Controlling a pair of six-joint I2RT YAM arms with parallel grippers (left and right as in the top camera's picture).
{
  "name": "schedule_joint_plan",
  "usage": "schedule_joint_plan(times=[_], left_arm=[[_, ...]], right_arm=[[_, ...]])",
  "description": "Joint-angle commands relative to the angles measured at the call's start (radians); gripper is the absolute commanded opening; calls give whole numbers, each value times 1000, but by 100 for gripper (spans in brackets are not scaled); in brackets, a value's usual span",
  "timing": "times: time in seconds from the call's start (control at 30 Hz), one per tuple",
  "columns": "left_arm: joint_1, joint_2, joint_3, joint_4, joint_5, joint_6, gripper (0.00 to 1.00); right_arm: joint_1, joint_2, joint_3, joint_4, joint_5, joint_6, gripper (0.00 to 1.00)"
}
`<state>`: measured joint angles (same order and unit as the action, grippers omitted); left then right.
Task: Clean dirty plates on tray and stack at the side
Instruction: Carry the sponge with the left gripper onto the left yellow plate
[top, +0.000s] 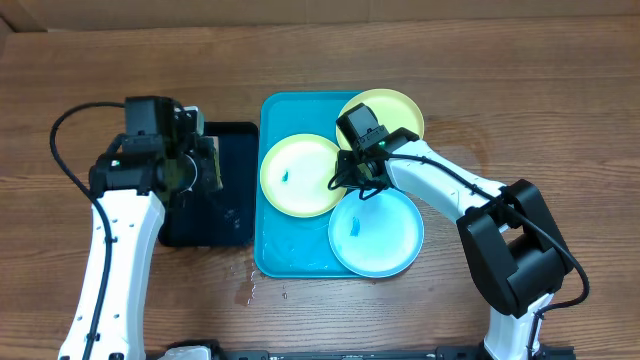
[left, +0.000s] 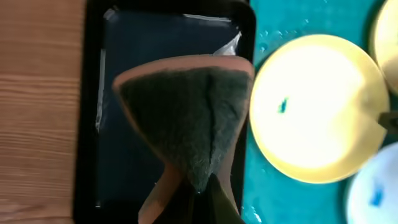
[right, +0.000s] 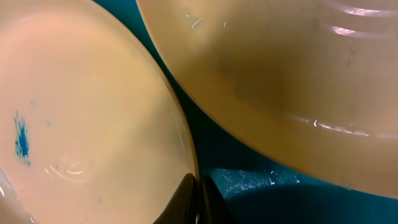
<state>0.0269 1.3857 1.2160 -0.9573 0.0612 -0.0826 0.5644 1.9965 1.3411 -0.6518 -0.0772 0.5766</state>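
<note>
Below the left tool (left: 202, 193), grasping a sponge (left: 180, 112), lies a black tray (left: 109, 168); the right tool (right: 198, 186) grips the rim of a yellow plate (right: 93, 93).

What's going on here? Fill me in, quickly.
Plate cleaning, with no wiping under way. The left gripper holds a sponge above the black tray. The right gripper is shut, low over the blue tray, by the far yellow-green plate, gripping the rim of the nearer yellow-green plate, next to the light blue plate. The last two show blue smears. Nothing is stacked at the side.
</note>
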Motion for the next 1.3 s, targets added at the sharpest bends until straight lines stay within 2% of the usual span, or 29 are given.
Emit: schedule_joint_plan(times=[0.0,0.5,0.93,1.07,1.17,1.27], left_arm=[[-48,-25,65,11,-162,-37,4],[-86,64,64,29,-57,-134,4],[-87,101,64,1,-63,-140,4],[-87,101,65,13,-164,-124,4],[-87,101,95,28,-172,-124,4],[-87,103,182,-22,-157,-123,4]], right_arm=[[-2,-7,8,-9,-6,4,4],[-10,-16,26,-60,-2,0,4],[-14,-16,23,-23,9,59,4],[-14,-16,19,-46,9,44,4],[-14,-16,19,-65,9,44,4],[-14,-16,10,-57,9,45,4]])
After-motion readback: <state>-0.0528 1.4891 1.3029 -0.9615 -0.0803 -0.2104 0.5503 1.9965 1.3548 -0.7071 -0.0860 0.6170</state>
